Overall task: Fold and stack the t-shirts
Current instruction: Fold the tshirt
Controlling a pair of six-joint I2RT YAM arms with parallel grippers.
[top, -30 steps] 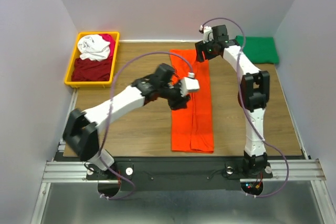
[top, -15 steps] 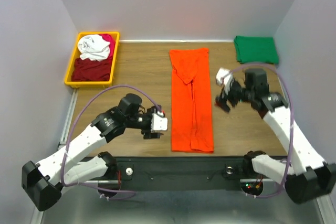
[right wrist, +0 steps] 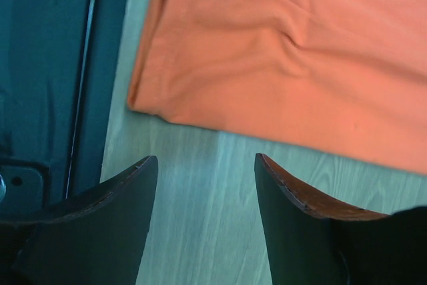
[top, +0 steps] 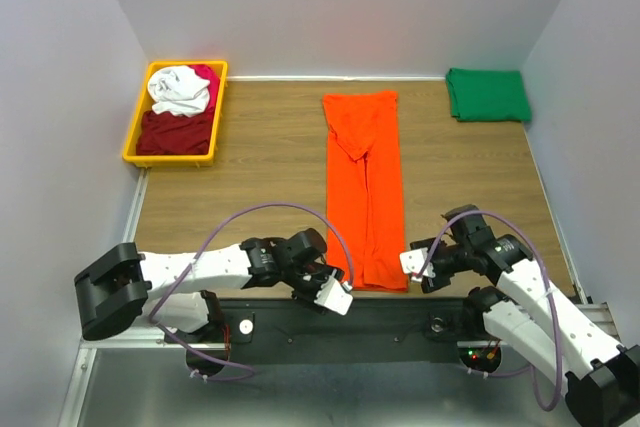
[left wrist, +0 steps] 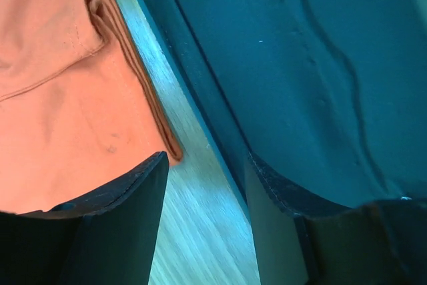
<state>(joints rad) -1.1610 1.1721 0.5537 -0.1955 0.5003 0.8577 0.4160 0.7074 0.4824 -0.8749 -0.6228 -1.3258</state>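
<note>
The bright orange t-shirt [top: 365, 187] lies as a long narrow strip down the middle of the table. My left gripper [top: 335, 292] sits low at its near left corner, and my right gripper [top: 412, 265] at its near right corner. In the left wrist view the left gripper [left wrist: 205, 165] is open over bare wood, with the orange hem [left wrist: 60, 91] just ahead of its left finger. The right gripper [right wrist: 205, 158] is open too, just short of the orange edge [right wrist: 287, 51]. Neither holds anything. A folded dark green t-shirt [top: 488, 94] lies at the far right corner.
A yellow bin [top: 137, 112] at the far left holds white, magenta and dark red shirts. The black base rail [top: 400, 312] runs along the near table edge, close under both grippers. White walls close in the left, right and back.
Both arms have swung back from the shirt's far and middle parts to its near end. Each gripper now sits low at a near corner of the orange shirt.
</note>
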